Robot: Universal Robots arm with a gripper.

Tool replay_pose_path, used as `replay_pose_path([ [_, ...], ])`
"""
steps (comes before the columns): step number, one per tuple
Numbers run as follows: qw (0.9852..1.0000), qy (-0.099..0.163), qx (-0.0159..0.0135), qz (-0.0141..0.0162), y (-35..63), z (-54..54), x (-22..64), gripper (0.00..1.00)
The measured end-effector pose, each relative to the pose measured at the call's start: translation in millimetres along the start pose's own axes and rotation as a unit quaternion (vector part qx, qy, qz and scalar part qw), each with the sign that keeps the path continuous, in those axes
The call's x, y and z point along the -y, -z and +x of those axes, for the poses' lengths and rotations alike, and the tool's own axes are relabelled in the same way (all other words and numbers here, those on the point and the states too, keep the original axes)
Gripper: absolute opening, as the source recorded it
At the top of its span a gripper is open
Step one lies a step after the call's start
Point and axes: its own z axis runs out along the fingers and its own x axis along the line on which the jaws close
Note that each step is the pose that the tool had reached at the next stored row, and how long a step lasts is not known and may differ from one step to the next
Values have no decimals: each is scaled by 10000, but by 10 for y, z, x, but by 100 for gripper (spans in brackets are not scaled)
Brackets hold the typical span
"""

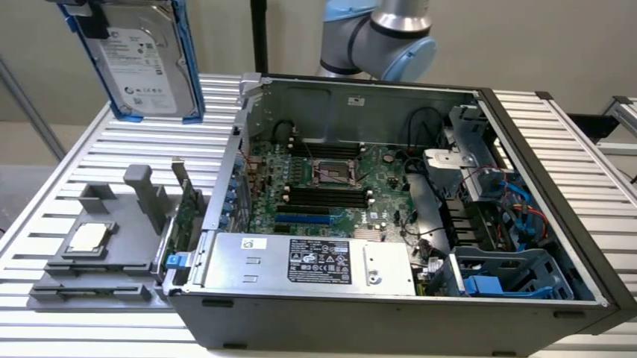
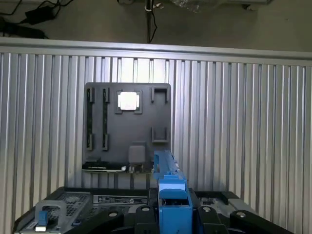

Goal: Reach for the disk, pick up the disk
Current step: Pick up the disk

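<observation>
The gripper (image 2: 173, 219) is clamped on the disk (image 1: 149, 60), whose blue frame sits edge-on between the jaws, held up clear of the table. Directly below the tool is the ribbed table, beside the open computer case (image 1: 329, 322). Beyond the case, a grey tray (image 2: 127, 127) carrying a square chip (image 2: 128, 101) rests on the ribbed table (image 2: 243, 122).

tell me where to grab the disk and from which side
By the blue frame, pinched across the thin thickness of the disk at its upper end, coming from above. It hangs upright with its flat label face sideways, so a narrow edge faces up. The hand looks to straddle that edge.
</observation>
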Motion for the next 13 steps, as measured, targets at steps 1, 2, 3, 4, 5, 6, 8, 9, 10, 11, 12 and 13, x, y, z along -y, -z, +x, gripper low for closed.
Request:
replay_pose_path([
  [1, 10000, -1, 5, -3, 21, 5, 44, 33],
  [2, 10000, -1, 8, -6, 40, 10, 89, 33],
  [3, 10000, -1, 10, -10, 58, 15, 134, 33],
  [4, 10000, -1, 12, -14, 76, 21, 181, 33],
  [5, 10000, -1, 14, -18, 93, 27, 227, 33],
  [6, 10000, -2, 14, -21, 109, 33, 272, 33],
  [8, 10000, -1, 15, -26, 137, 48, 360, 33],
  [9, 10000, -2, 15, -29, 151, 57, 409, 33],
  [10, 10000, -3, 15, -31, 162, 66, 453, 33],
  [11, 10000, -3, 15, -35, 171, 75, 497, 33],
  [12, 10000, -2, 15, -37, 177, 88, 546, 33],
  [13, 10000, -2, 15, -39, 180, 101, 588, 33],
])
